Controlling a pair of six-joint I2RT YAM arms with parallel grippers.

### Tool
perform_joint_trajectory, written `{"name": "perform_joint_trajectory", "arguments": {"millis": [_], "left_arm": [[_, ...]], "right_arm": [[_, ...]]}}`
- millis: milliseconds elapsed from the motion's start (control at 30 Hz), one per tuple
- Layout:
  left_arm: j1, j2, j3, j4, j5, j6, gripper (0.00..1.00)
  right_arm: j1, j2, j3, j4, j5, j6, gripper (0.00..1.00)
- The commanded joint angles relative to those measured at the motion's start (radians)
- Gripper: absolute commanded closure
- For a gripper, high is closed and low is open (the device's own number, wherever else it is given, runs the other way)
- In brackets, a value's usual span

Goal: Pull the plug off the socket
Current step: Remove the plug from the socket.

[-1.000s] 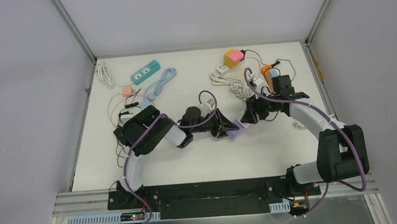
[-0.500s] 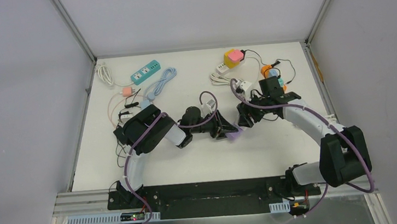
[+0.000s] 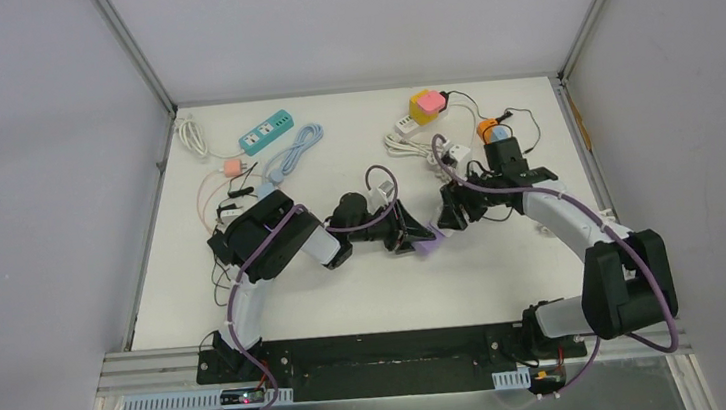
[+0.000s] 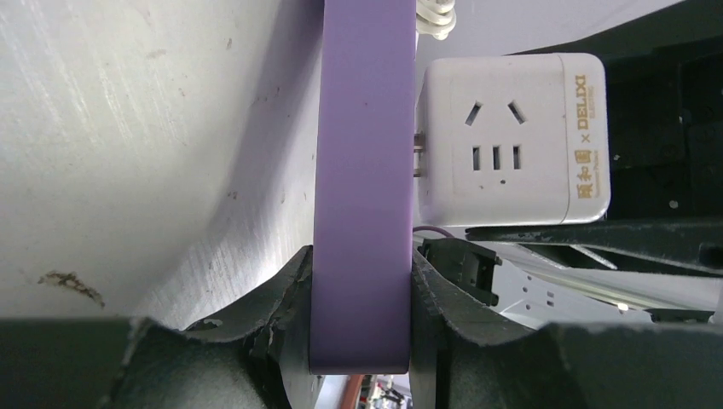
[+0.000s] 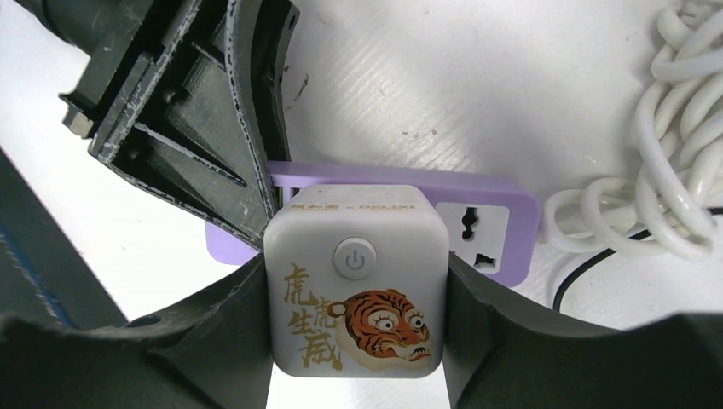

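Observation:
A purple power strip (image 4: 362, 170) stands on edge, and my left gripper (image 4: 362, 264) is shut on its end. It also shows in the top view (image 3: 430, 240) and the right wrist view (image 5: 503, 226). A white cube plug (image 5: 356, 281) with a tiger picture and a power button sits on the strip's face. My right gripper (image 5: 358, 277) is shut on its two sides. In the left wrist view the cube (image 4: 511, 141) stands slightly off the strip, with its metal prongs (image 4: 419, 153) showing in the gap. Both grippers meet at mid-table, the left (image 3: 412, 232) and the right (image 3: 452, 211).
A coiled white cord (image 5: 682, 170) lies behind the strip. At the back are a teal power strip (image 3: 266, 132), a light blue cable (image 3: 296, 151), a pink plug (image 3: 232, 166), a yellow and pink cube socket (image 3: 426, 104) and an orange item (image 3: 488, 131).
My right arm swung left toward the left gripper, then eased back a little to the right. The left arm has stayed still, holding the strip.

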Motion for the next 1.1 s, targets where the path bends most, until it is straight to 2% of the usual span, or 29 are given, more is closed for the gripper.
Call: {"name": "perform_joint_trajectory", "arguments": {"millis": [0,167,367,567,733,833,1067], "left_arm": [[0.016,0.028,0.034,-0.06,-0.033,-0.002,1.0],[0.02,0.009,0.006,-0.067,-0.046,0.005,1.0],[0.023,-0.01,-0.016,-0.093,-0.059,0.02,1.0],[0.023,-0.006,-0.008,-0.083,-0.057,0.017,1.0],[0.023,-0.029,-0.028,-0.075,-0.072,0.018,0.99],[0.023,-0.053,-0.046,-0.086,-0.077,0.025,0.81],[0.023,-0.108,-0.082,-0.146,-0.1,0.048,0.52]], "right_arm": [[0.128,-0.022,0.085,-0.12,-0.015,-0.1,1.0],[0.133,-0.014,0.138,-0.207,-0.01,-0.175,1.0],[0.014,-0.038,0.166,-0.257,-0.076,-0.188,1.0],[-0.065,-0.074,0.145,-0.277,-0.207,-0.199,1.0],[-0.164,-0.072,0.106,-0.211,-0.367,-0.107,1.0],[-0.183,-0.07,0.082,-0.174,-0.398,-0.073,1.0],[-0.209,-0.058,0.043,-0.1,-0.428,-0.008,1.0]]}}
